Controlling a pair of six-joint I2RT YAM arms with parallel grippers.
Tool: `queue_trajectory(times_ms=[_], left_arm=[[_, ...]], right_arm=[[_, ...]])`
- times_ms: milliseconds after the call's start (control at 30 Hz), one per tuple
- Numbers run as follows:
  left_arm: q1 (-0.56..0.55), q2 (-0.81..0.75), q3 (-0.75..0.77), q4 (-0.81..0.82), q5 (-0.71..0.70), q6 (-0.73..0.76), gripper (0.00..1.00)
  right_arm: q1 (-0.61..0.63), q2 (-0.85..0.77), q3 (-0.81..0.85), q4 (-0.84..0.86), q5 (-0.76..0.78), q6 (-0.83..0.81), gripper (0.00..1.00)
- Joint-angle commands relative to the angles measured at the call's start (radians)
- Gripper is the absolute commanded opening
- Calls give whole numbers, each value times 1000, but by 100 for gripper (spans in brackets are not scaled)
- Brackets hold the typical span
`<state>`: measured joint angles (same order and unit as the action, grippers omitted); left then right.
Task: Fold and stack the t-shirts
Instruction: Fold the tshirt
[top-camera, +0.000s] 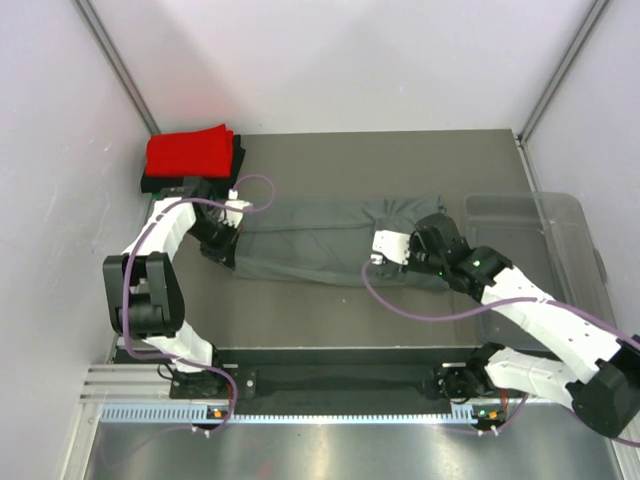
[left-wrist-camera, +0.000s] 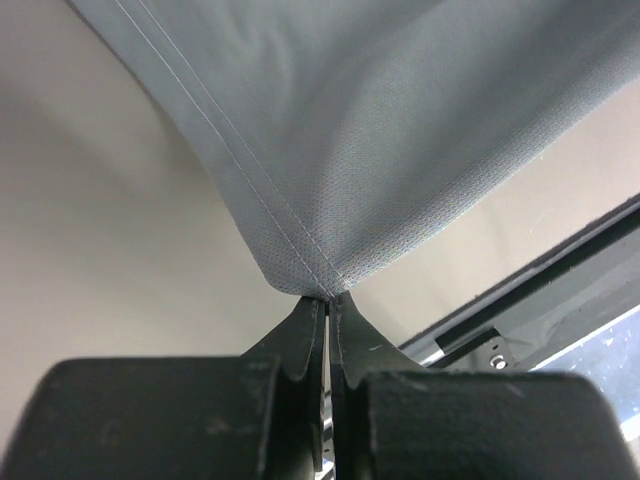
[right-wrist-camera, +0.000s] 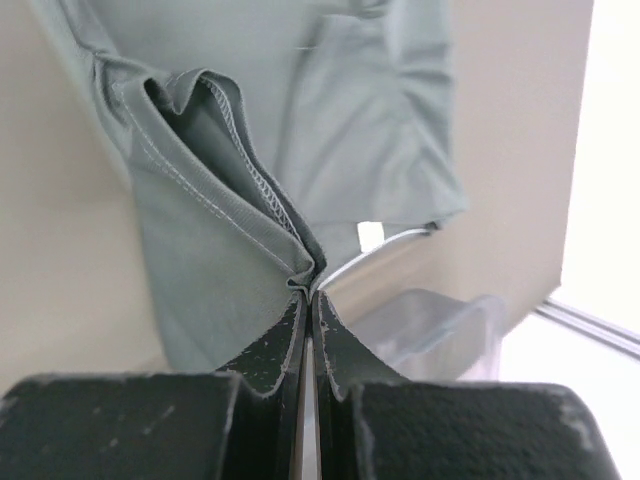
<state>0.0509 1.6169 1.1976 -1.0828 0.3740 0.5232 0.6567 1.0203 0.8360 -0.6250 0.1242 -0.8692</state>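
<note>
grey desk (top-camera: 400, 160), dark grey t-shirt (top-camera: 310, 242) stretched across the middle. my left claw (left-wrist-camera: 328, 298) is clamped on one end's hem, right claw (right-wrist-camera: 308, 290) pinched on the other, both arms bent low.

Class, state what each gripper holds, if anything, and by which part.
Both hold the dark grey t-shirt: the left gripper pinches its stitched hem edge, the right gripper a bunched, seamed fold.
</note>
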Motion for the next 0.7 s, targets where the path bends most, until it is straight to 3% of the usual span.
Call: queue_trajectory(times_ms=[0,267,667], left_arm=[[-3,46,83,-2,26,14,0],[-20,198,195,3,39,11,0],[-23,314,347,63,10,-38,0]], right_arm=[[-26,49,60,132,104,-4,0],[-158,184,141,298,88,4,0],[-206,395,253,421,63,22,0]])
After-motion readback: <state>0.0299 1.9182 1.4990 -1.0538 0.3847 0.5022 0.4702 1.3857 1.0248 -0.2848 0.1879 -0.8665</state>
